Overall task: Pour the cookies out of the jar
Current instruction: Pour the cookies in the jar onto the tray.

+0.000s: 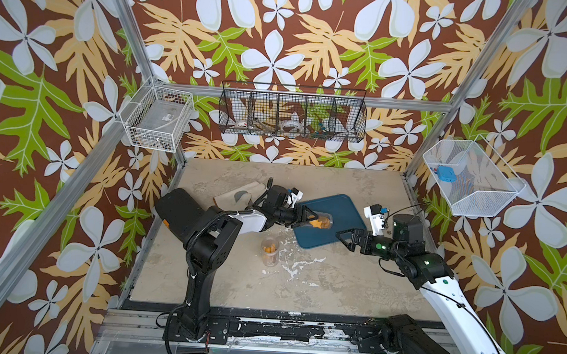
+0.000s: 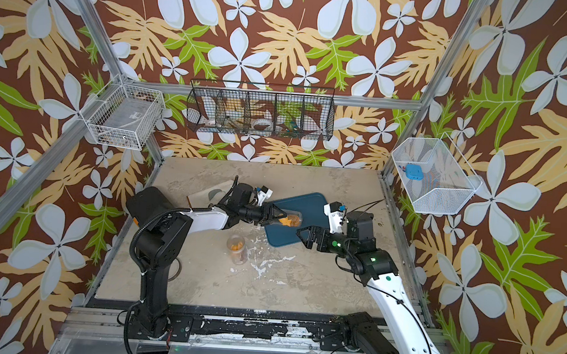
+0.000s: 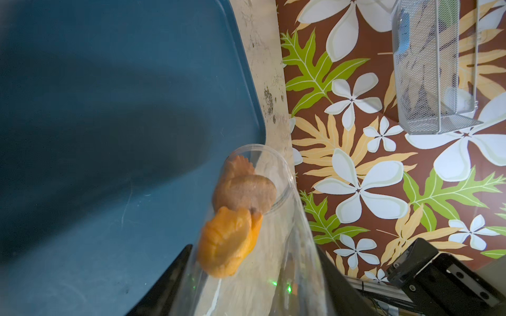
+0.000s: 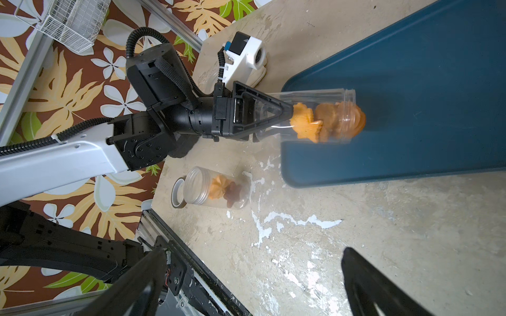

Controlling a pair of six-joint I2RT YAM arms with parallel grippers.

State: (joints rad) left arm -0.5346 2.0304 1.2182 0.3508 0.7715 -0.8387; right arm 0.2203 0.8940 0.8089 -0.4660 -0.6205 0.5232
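The left claw (image 4: 284, 120) is clamped about the closed end of a clear jar (image 4: 323, 95), one finger on either side of the wall; the jar lies on its side in the air, its threaded mouth pointing away from the claw and out over the blue tray (image 4: 410, 109); the cookies (image 4: 328, 120), orange and brown, are crowded at that mouth, a star-shaped one hindmost and a round one right at the rim; in the left wrist view a brown round cookie (image 3: 243, 191) sits at the rim with an orange one just behind it, the tray (image 3: 109, 109) beneath; in both top views the jar (image 1: 323, 220) hangs above the tray's left part (image 2: 307, 203). The right claw (image 1: 340, 240) stands wide, holding nothing, above the tray's near edge, apart from the jar; a second jar (image 4: 216, 190) stands upright on the desk (image 1: 336, 289) near the tray, open-mouthed, with orange and brown cookies in it.
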